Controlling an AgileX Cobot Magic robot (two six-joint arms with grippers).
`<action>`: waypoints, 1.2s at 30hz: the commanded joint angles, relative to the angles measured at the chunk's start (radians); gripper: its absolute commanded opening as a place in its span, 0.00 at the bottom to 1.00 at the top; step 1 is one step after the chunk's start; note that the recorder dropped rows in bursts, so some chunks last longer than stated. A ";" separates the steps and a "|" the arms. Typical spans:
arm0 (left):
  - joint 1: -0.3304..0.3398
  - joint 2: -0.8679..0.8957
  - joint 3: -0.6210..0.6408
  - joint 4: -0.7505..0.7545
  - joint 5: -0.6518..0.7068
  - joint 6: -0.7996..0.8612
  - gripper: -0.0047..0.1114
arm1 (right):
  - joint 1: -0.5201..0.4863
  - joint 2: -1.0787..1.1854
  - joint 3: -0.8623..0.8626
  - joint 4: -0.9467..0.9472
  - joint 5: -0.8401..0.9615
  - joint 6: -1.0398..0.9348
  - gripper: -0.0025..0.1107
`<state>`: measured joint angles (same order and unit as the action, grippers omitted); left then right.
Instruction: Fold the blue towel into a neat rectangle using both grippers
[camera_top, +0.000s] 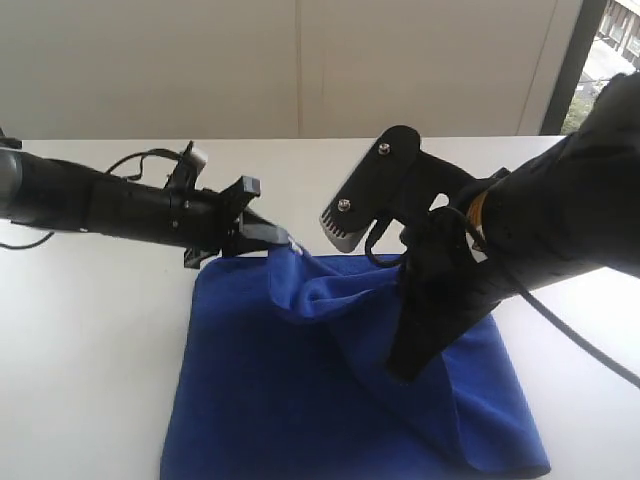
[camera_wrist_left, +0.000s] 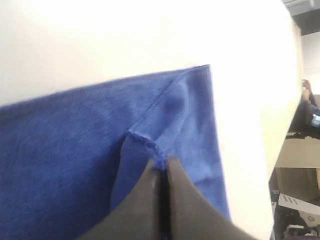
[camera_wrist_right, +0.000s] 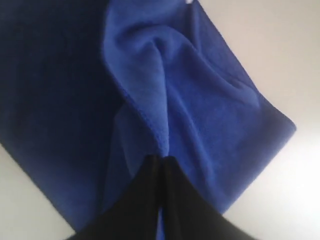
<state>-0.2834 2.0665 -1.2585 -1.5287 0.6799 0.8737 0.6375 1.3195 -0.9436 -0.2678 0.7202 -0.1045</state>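
Both pinched shut: left fingers (camera_wrist_left: 150, 184) on blue towel (camera_top: 300, 410) stitched edge, right fingers (camera_wrist_right: 149, 176) on raised fold; rest spread on desk (camera_top: 90, 330) beneath.

My towel (camera_top: 300, 400) is a deep royal blue all over, plain, and paler where its raised fold catches the light. The table (camera_top: 90, 350) under it is white. My left end effector (camera_top: 278, 238) and right end effector (camera_top: 405, 368) are black. My right arm carries a grey ribbed plate (camera_top: 343, 230) with silvery screws (camera_top: 344, 205) and a thin orange band (camera_top: 480, 212).
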 joint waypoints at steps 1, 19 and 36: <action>0.003 -0.045 -0.090 0.030 0.051 -0.061 0.04 | 0.001 -0.048 -0.003 0.146 -0.014 -0.115 0.02; 0.003 -0.087 -0.163 0.472 0.024 -0.299 0.04 | 0.077 -0.062 0.002 0.573 -0.121 -0.398 0.02; 0.003 -0.090 -0.163 0.700 -0.033 -0.299 0.04 | 0.150 0.112 0.002 0.611 -0.215 -0.398 0.02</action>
<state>-0.2834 1.9908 -1.4164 -0.8553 0.6538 0.5777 0.7808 1.4169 -0.9436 0.3238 0.5375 -0.4956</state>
